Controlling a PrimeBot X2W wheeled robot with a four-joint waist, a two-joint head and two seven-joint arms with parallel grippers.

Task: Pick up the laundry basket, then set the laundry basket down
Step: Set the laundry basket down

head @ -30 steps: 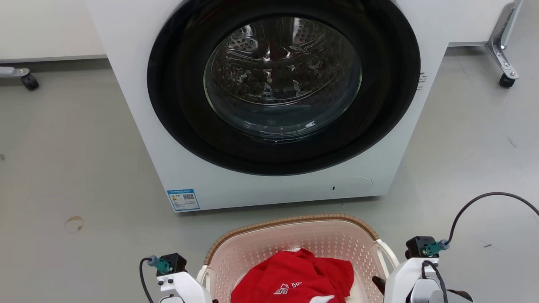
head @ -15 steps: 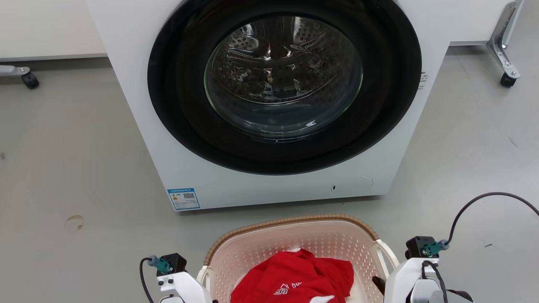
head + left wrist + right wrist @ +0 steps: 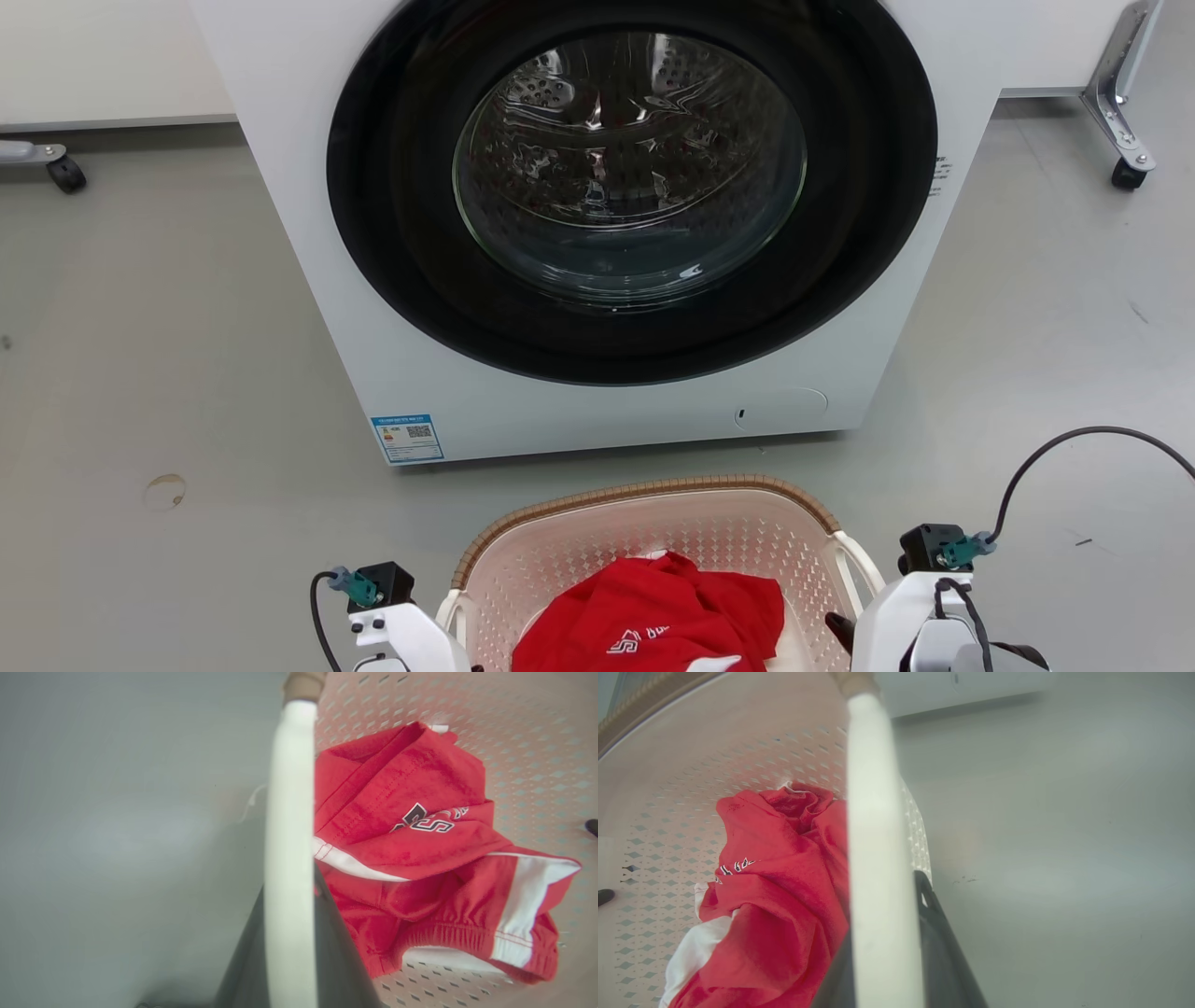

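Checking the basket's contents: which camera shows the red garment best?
Left wrist view: the red garment shows almost whole, logo and white stripes clear. The head view crops its near part; in the right wrist view a white handle hides some.

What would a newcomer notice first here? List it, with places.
The white washing machine with its big dark-ringed glass door dominates the upper head view. In front of it, at the bottom edge, the laundry basket holds a bright red garment with white trim.
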